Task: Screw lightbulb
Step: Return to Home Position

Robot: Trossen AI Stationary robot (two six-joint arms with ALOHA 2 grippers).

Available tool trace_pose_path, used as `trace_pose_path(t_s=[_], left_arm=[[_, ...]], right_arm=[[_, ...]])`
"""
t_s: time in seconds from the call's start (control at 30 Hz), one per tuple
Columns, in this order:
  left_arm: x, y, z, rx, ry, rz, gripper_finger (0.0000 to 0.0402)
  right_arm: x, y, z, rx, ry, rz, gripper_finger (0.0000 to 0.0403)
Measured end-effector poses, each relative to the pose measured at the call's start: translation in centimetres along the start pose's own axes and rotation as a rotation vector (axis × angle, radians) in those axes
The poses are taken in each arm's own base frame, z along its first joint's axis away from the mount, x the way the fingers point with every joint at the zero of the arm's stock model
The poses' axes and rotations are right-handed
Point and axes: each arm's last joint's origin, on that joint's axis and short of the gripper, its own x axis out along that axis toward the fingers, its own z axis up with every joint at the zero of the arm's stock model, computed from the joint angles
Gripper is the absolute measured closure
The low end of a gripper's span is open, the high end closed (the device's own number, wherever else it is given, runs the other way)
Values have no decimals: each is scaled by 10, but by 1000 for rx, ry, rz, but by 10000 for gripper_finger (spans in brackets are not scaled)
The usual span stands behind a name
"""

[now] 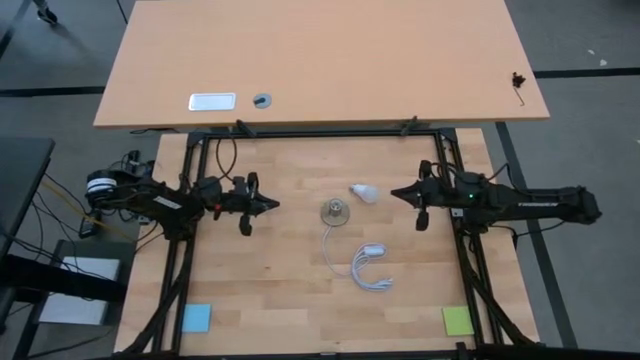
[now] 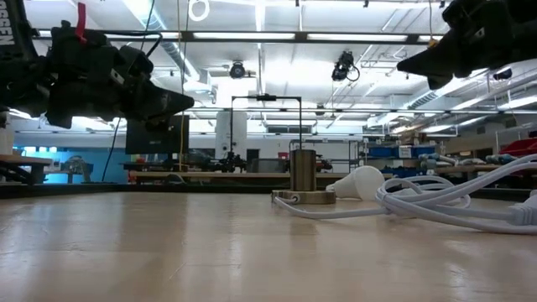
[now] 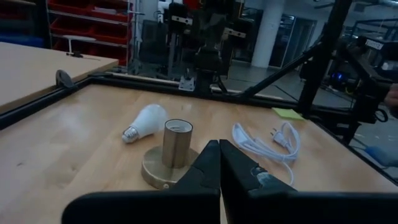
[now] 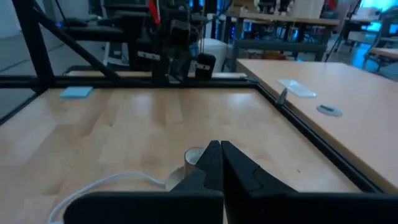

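Coiled white cord [image 2: 470,205] is lying nearest on the desk [image 1: 280,290], the lightbulb [image 1: 365,193] is resting loose on its side just right of the socket [image 1: 334,211], and with left tool [image 1: 272,204] and right tool [image 1: 393,193] both clenched empty, you are holding the right tool too high to nudge it into a roll.

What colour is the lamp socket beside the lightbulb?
The lamp socket is golden, best seen in the left wrist view.

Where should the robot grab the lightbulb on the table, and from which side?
I'd grip the lightbulb across its round white globe, coming down from above. It lies on its side beside the socket, screw base toward it, so the globe faces the right gripper and the base stays free.
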Motion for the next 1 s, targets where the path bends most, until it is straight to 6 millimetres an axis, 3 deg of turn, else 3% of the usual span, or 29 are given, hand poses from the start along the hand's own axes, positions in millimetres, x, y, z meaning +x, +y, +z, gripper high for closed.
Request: trace_pose_path(t_s=[0.37, 0.83, 1.0], left_arm=[[-1, -1, 3, 1, -17, 0, 402], [-10, -7, 21, 18, -76, -13, 402], [-14, -8, 24, 7, -67, 35, 402]], right_arm=[[-16, 2, 7, -6, -93, 30, 402], [-16, 3, 10, 4, -121, 58, 402], [-16, 2, 11, 83, -126, 35, 402]])
